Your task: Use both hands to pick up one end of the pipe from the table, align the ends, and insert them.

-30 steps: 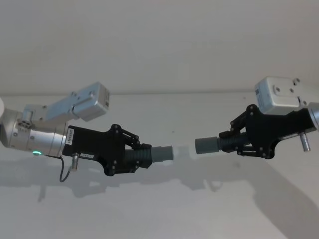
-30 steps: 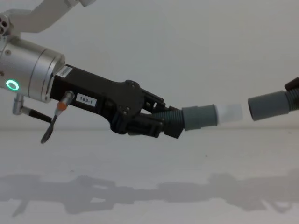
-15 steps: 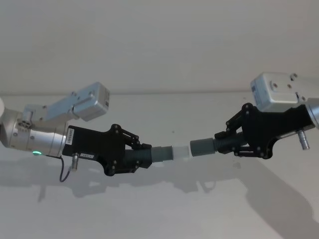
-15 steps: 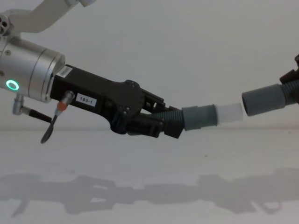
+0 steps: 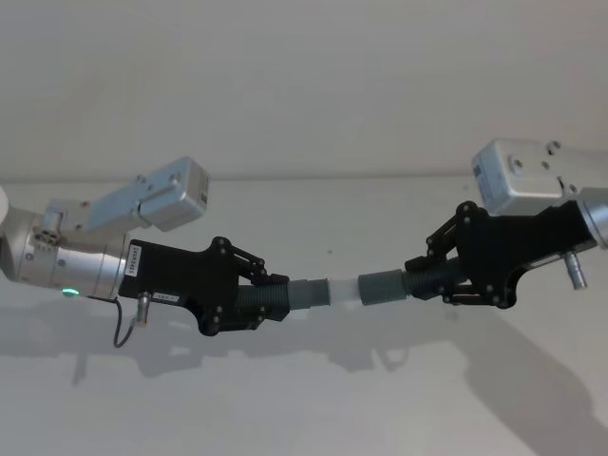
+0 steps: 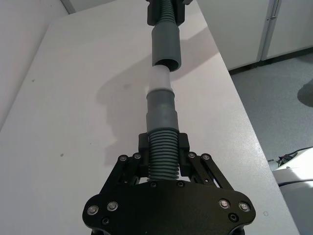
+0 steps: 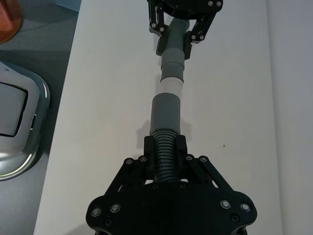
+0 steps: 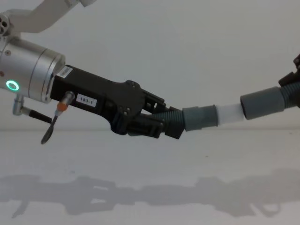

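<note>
Both pieces of the pipe hang above the white table (image 5: 304,408). My left gripper (image 5: 273,294) is shut on the ribbed hose (image 6: 162,159) of the piece whose grey cuff (image 8: 200,117) carries a white tube tip (image 8: 229,114). From the right, my right gripper (image 5: 425,276) is shut on the other ribbed hose (image 7: 165,152). Its grey cuff (image 5: 382,287) meets the white tip (image 5: 345,290), and the tip's end sits at the cuff's rim, off to one side. The two pieces meet at a slight angle. The left gripper (image 7: 181,27) also appears in the right wrist view.
The table's long edge (image 6: 239,103) drops to a grey floor (image 6: 283,98) with cabinets behind. On the other side, a grey-white device (image 7: 17,127) lies below the table's edge (image 7: 63,98). Shadows of both arms fall on the tabletop.
My right gripper has moved left with its pipe piece. The gap between the ends has closed and the cuff now reaches the white tip. The left arm has stayed still.
</note>
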You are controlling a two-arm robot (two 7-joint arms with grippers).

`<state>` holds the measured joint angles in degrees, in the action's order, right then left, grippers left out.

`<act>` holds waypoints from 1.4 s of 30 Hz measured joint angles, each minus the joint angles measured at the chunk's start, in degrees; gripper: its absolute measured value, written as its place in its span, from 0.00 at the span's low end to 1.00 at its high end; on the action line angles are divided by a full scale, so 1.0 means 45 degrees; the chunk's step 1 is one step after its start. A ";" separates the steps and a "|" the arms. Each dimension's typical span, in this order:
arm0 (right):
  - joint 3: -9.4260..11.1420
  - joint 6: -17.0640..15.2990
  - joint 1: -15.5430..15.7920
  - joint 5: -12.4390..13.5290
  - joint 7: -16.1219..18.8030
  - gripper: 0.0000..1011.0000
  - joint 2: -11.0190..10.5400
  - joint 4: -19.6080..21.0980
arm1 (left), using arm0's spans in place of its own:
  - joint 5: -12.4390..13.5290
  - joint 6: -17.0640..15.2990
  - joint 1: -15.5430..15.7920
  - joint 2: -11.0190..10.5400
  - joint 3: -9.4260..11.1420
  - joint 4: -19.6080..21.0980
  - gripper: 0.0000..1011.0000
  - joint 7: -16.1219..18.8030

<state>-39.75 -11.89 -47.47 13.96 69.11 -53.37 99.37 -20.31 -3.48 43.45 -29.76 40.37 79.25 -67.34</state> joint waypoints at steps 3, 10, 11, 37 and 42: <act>-0.0039 -0.0040 -0.0005 0.0062 -0.0003 0.22 0.0010 -0.0002 | 0.0000 0.0000 0.0000 0.0000 0.0000 0.0000 0.30 0.0000; -0.0085 -0.0072 0.0004 0.0181 -0.0052 0.22 0.0015 -0.0035 | 0.0001 0.0000 0.0000 -0.0001 0.0000 0.0000 0.30 0.0000; -0.0088 -0.0072 0.0007 0.0194 -0.0064 0.22 0.0015 -0.0039 | 0.0001 0.0000 0.0000 -0.0001 -0.0001 0.0000 0.30 0.0000; -0.0247 -0.0035 0.0044 0.0565 -0.0349 0.22 -0.0037 -0.0283 | 0.0001 0.0001 0.0000 0.0000 0.0000 0.0000 0.30 0.0000; -0.0286 0.0005 0.0045 0.0635 -0.0398 0.22 -0.0037 -0.0354 | 0.0000 0.0001 0.0000 0.0000 -0.0001 0.0000 0.30 0.0000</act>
<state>-41.04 -11.86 -47.27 16.82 67.32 -53.53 97.78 -20.31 -3.48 43.45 -29.76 40.36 79.25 -67.34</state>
